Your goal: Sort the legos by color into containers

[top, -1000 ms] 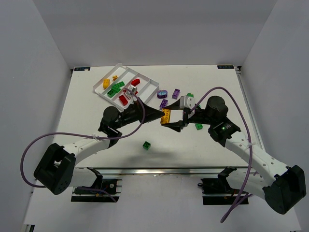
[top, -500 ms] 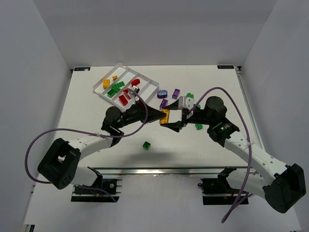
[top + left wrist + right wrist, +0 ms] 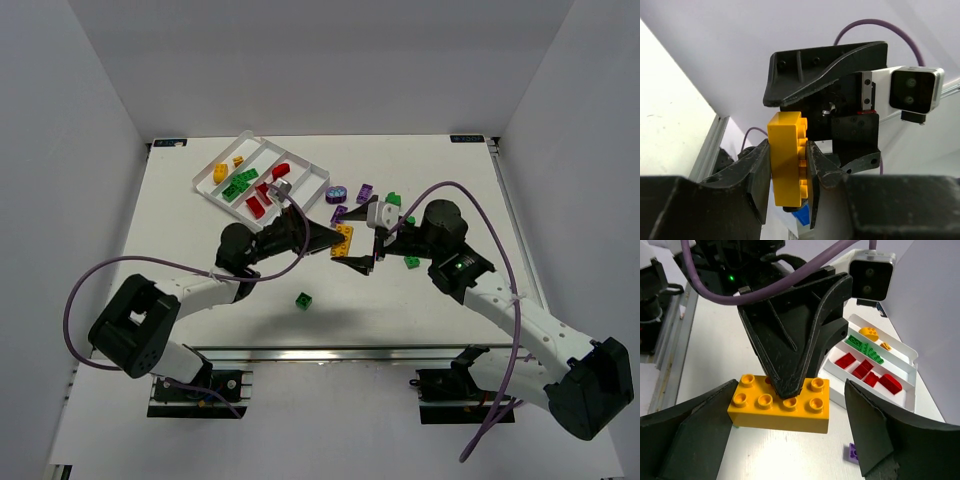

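Finding: noted yellow-orange lego (image 3: 785, 170) pinched by its broad faces between fingers of left gripper (image 3: 788, 146), held up off table (image 3: 450, 180) beside near corner of white tray (image 3: 220, 158), with right gripper (image 3: 785, 425) spread wide, one finger at each end of lego.

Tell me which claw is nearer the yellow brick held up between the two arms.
Left. The left claw is shut on the yellow brick, pinching its faces; the right claw stands open, its fingers apart from the brick on either side.
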